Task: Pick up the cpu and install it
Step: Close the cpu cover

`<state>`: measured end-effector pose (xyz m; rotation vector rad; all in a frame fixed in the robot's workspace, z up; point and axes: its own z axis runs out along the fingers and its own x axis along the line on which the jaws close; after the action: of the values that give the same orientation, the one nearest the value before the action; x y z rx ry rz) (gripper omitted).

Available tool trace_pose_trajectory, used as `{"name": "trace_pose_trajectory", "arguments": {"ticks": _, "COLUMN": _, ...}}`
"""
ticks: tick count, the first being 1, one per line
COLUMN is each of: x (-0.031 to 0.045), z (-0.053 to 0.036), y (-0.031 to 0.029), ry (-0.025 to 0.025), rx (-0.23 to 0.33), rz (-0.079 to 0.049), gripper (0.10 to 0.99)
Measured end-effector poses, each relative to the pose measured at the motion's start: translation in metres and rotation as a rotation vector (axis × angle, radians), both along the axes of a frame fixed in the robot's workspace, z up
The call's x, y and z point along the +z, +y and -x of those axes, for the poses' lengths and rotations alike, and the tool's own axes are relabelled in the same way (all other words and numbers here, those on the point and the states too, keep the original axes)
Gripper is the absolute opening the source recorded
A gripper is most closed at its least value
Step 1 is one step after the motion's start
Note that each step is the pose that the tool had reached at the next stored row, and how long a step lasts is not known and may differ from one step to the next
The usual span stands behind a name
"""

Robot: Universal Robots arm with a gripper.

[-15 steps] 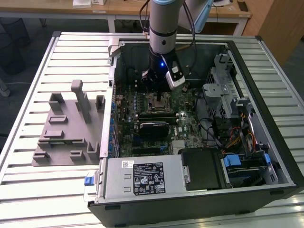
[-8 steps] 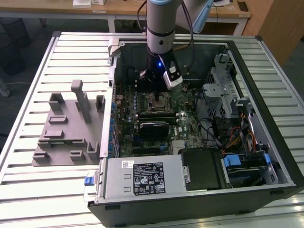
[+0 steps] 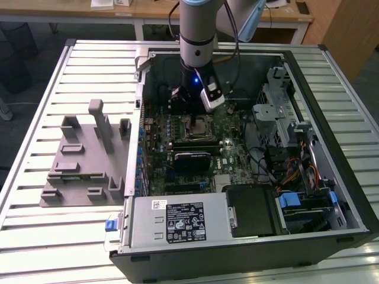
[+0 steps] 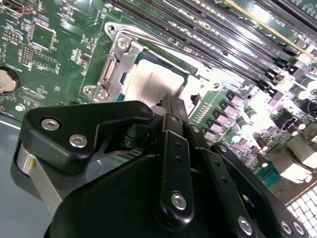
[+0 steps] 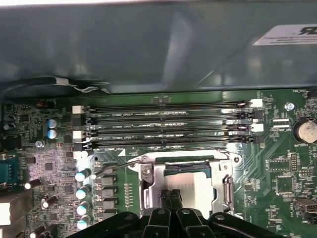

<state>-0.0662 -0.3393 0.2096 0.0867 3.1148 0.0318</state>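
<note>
Inside the open black metal computer case [image 3: 249, 260], over the green motherboard [image 5: 277, 163], the arm's black gripper [image 5: 171, 192], fingers pressed together and holding nothing, is hovering at the square metal-framed socket [image 5: 148, 183]. The small silvery square cpu [image 5: 200, 191] is lying inside that frame. Seating seems to be under way, and it is calling for a flat, square fit.

The case [image 3: 237, 263] is open above. The gripper [image 5: 171, 194] hangs over the socket [image 5: 148, 186], memory slots [image 5: 168, 124] close along one side; cables [image 3: 260, 157] and drive cage [image 3: 275, 112] crowd the exterior view's right.
</note>
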Motion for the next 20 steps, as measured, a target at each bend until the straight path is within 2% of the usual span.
{"name": "trace_pose_trajectory", "arguments": {"ticks": 7, "x": -0.0003, "z": 0.0086, "y": 0.0, "ry": 0.0, "rx": 0.0, "rz": 0.0, "gripper": 0.106}}
{"name": "trace_pose_trajectory", "arguments": {"ticks": 11, "x": -0.0014, "z": 0.0092, "y": 0.0, "ry": 0.0, "rx": 0.007, "rz": -0.001, "gripper": 0.106}}
{"name": "trace_pose_trajectory", "arguments": {"ticks": 16, "x": -0.0038, "z": 0.0094, "y": 0.0, "ry": 0.0, "rx": 0.041, "rz": -0.005, "gripper": 0.106}}
{"name": "trace_pose_trajectory", "arguments": {"ticks": 20, "x": -0.0058, "z": 0.0124, "y": 0.0, "ry": 0.0001, "rx": 0.053, "rz": -0.005, "gripper": 0.106}}
